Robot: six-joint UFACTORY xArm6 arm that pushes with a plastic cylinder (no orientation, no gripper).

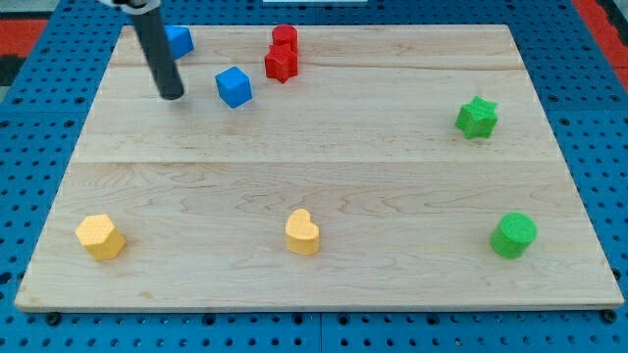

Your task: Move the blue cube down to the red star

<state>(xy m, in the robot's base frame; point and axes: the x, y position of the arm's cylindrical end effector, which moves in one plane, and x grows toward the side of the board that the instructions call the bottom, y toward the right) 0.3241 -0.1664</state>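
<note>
A blue cube point(234, 86) lies on the wooden board point(324, 167) at the upper left. A red star point(281, 64) sits just to its upper right, a small gap apart. A second red block point(285, 39) stands right above the star. My tip point(172, 96) rests on the board to the left of the blue cube, a short gap away. Another blue block point(179, 40) lies near the top edge, partly hidden behind the rod.
A green star point(477, 118) is at the right. A green cylinder point(513, 235) is at the lower right. A yellow heart point(303, 232) is at the bottom middle. A yellow hexagon-like block point(100, 236) is at the lower left.
</note>
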